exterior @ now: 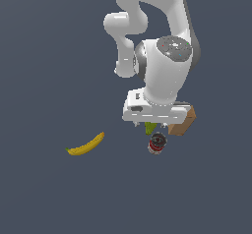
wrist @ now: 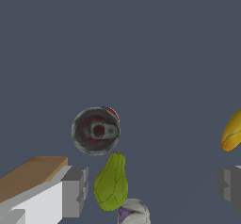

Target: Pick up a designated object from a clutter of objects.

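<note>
Grey jaws, two blocks seen in the wrist view, spread wide apart with the pear and the ball lying loose between them; gripper (wrist: 151, 190) holds nothing. White hand body of the arm sits above them in the exterior view, and there the jaws themselves are mostly hidden beneath it.

Item 1, pear (wrist: 111, 183): green, pear-shaped fruit, lying on the table just beside one jaw block, inside the gap between the jaws but off to one side. In the exterior view only a green sliver shows under the hand.

Item 2, ball (wrist: 134, 212): small whitish lumpy thing with a purple patch, touching or nearly touching the broad end of the pear; partly cut off by the picture edge.

Item 3, can (wrist: 96, 130): the wanted thing. Small cylinder, standing upright, dark metal top with a pull tab facing the wrist camera, a strip of red label at its rim. It stands just beyond the narrow end of the pear, outside the jaws and untouched. In the exterior view it sits just below the hand, near the box.

Item 4, box (exterior: 183, 124): tan cardboard, partly under the hand, on the exterior view's right of the can.

Item 5, banana (exterior: 86, 145): yellow, well apart from the rest, on the exterior view's left.

Surface: table (exterior: 44, 56), plain dark blue-grey.
</note>
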Tool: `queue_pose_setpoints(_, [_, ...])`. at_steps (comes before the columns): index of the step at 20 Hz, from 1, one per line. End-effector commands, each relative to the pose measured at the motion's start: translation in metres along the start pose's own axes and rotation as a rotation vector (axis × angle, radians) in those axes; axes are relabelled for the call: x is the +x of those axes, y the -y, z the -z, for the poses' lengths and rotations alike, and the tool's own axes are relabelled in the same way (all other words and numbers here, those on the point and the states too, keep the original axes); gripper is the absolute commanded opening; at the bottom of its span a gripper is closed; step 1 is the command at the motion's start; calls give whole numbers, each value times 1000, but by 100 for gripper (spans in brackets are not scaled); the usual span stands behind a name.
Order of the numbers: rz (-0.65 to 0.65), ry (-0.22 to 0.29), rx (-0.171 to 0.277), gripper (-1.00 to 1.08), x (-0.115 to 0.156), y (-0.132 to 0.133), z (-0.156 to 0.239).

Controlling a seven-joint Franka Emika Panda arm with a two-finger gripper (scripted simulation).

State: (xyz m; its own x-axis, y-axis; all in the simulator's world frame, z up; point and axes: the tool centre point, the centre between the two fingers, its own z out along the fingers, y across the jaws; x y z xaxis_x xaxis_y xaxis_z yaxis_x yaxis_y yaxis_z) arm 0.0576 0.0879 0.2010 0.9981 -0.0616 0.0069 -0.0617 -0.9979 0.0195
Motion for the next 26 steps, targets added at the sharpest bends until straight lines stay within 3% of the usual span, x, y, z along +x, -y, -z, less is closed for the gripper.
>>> queue_pose_setpoints(1, [-22, 1, 5, 100, 4, 15, -20])
queue_pose_setpoints(11, [-70, 7, 18, 100, 9, 50, -68])
queue_pose_setpoints(19, [-71, 9, 18, 100, 8, 53, -75])
queue_pose_setpoints(26, [-73, 8, 19, 100, 7, 54, -108])
